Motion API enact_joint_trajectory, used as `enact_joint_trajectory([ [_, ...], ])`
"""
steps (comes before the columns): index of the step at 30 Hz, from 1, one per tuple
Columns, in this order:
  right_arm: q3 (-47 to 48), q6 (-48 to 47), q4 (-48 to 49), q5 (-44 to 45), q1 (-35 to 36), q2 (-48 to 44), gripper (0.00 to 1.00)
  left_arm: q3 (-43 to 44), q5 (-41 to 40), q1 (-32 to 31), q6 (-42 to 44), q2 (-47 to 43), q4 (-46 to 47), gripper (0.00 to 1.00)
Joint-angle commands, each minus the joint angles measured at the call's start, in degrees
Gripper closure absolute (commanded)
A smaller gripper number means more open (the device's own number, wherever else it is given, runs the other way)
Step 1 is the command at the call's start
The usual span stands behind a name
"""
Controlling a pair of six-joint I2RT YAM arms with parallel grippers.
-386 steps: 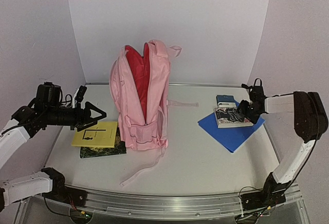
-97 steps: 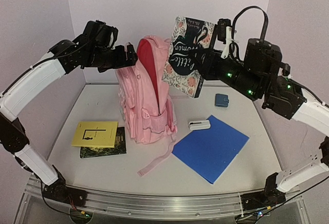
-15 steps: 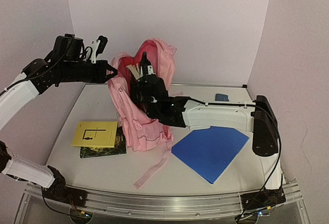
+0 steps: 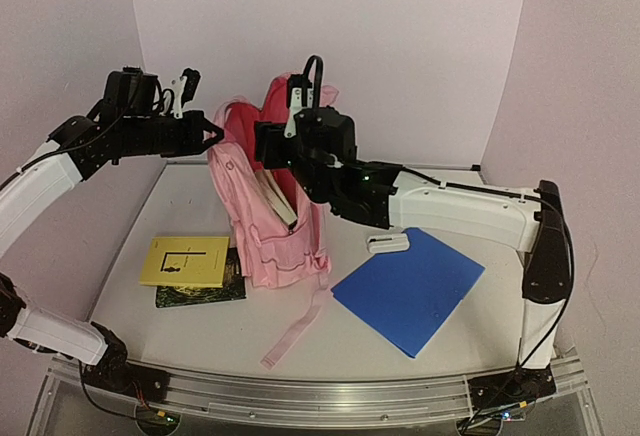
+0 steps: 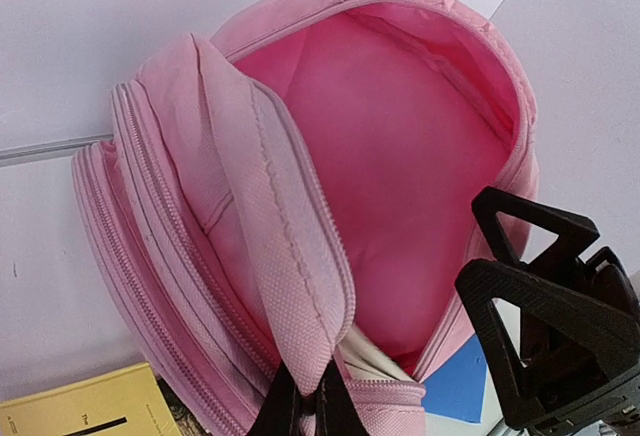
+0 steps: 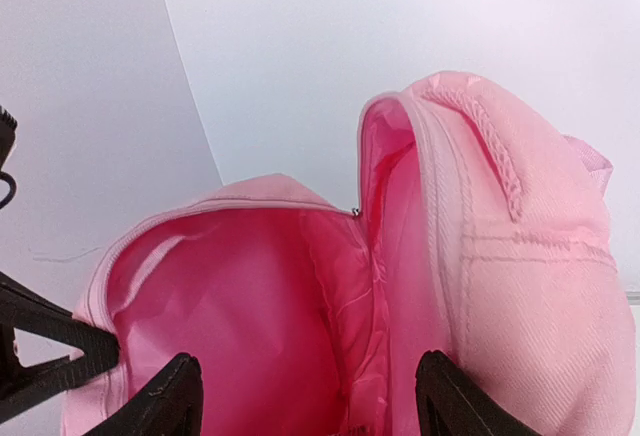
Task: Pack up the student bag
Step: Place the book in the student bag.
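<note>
The student bag [image 4: 268,226] is a large light-pink backpack standing upright mid-table, its main compartment open and its red-pink lining [image 5: 400,156] showing. My left gripper [image 4: 212,137] is shut on the front rim of the opening [image 5: 305,396] and holds it out to the left. My right gripper [image 4: 268,146] is open at the bag's mouth, its fingers [image 6: 170,401] spread wide over the lining [image 6: 260,316], holding nothing. A book [image 4: 279,199] stands inside the bag; its white pages [image 5: 375,361] show in the left wrist view.
A yellow book [image 4: 185,259] lies on a dark book [image 4: 205,291] left of the bag. A blue folder [image 4: 410,286] lies to the right, with a small white object [image 4: 387,244] at its far edge. A pink strap [image 4: 298,328] trails toward the front.
</note>
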Motion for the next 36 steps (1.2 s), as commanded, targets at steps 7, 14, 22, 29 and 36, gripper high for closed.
enact_joint_trajectory([
  [7,3.63,2.71,-4.43,-2.97,-0.17,4.96,0.22,-3.13,-0.19,1.37,-0.62,0.08,-3.32,1.00],
  [14,-8.58,7.12,-5.00,-9.94,-0.18,-7.51,0.18,-3.32,-0.67,2.21,-1.19,1.79,-2.42,1.00],
  [22,-24.94,13.63,-13.20,-16.17,-0.14,-26.60,0.09,-4.55,3.00,5.82,-3.55,2.71,2.14,1.00],
  [29,-38.56,17.43,-25.33,-13.09,-0.08,-34.47,0.04,-3.18,8.97,10.42,-4.42,6.00,9.03,1.00],
  [36,-46.93,20.67,-35.67,-10.48,2.28,-33.78,0.08,1.07,14.89,14.18,-5.26,12.18,14.19,1.00],
])
